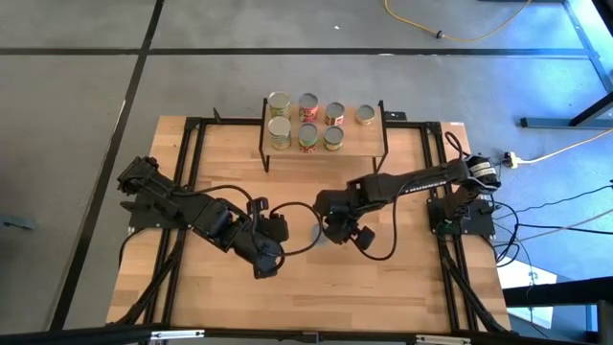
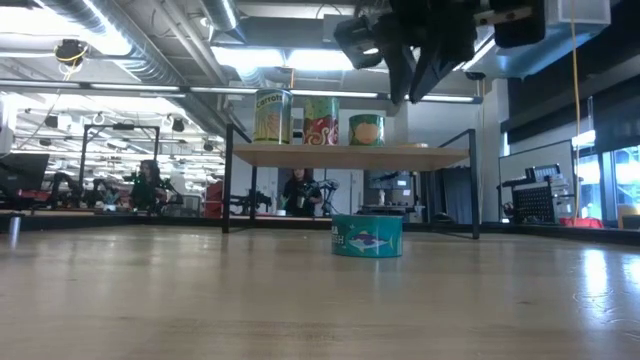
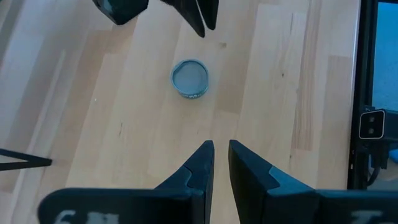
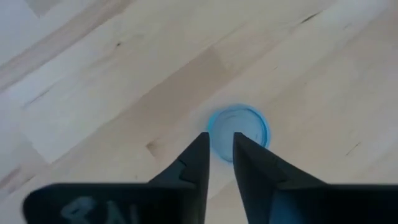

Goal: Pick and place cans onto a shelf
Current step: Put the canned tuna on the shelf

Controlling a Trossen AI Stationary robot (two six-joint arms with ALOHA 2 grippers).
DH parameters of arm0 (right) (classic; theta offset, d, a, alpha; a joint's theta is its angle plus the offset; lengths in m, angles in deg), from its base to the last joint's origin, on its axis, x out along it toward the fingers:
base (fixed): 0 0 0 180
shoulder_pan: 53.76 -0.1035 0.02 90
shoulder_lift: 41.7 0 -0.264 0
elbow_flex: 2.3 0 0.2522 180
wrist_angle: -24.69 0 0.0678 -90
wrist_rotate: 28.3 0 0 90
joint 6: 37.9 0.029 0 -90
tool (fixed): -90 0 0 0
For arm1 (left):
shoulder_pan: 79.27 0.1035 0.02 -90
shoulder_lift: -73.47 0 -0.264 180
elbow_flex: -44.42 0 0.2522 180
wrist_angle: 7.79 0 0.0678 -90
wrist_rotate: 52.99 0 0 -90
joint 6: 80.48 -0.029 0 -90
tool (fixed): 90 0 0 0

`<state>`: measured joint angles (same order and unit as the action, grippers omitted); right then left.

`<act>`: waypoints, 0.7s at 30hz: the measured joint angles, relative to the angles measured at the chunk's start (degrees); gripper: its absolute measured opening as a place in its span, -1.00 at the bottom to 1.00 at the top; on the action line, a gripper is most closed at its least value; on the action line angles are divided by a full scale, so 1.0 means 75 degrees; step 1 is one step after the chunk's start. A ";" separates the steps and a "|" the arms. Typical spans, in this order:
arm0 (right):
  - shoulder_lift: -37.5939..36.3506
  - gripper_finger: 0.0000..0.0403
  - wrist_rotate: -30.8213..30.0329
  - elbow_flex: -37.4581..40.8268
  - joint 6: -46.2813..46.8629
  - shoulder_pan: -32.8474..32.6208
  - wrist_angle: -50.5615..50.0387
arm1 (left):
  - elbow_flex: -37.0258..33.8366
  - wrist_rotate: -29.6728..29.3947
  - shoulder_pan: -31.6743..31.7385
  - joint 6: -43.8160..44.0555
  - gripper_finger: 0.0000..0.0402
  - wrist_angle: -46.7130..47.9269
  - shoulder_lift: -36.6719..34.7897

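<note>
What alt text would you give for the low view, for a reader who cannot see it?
A short teal can stands alone on the wooden table, apart from the robot's right hand, which hangs high above it. Behind it, the shelf carries three cans visible from here, green, red and a shorter green one. People show in the room beyond.

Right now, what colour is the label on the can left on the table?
Teal, with a fish picture on the can; the low view shows it best.
</note>
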<state>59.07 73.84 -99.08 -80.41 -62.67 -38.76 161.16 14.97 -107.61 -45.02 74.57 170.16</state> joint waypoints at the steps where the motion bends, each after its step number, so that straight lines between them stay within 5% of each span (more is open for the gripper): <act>1: 0.0000 -0.63 0.0003 0.0090 -0.0037 0.0000 0.0078 | 0.0000 0.0000 0.0000 0.0000 -0.79 0.0000 0.0000; 7: 0.0016 -0.58 0.0430 0.0945 -0.0973 -0.0006 0.0853 | 0.0000 0.0003 -0.0032 0.0000 -0.79 0.0000 0.0000; 21: 0.0017 -0.60 0.0335 0.2363 -0.1004 0.0003 0.3239 | 0.0000 0.0003 -0.0026 0.0050 -0.79 -0.0006 0.0000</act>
<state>59.20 76.35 -81.35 -87.94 -62.64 -14.47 161.16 14.99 -107.81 -44.65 74.53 170.16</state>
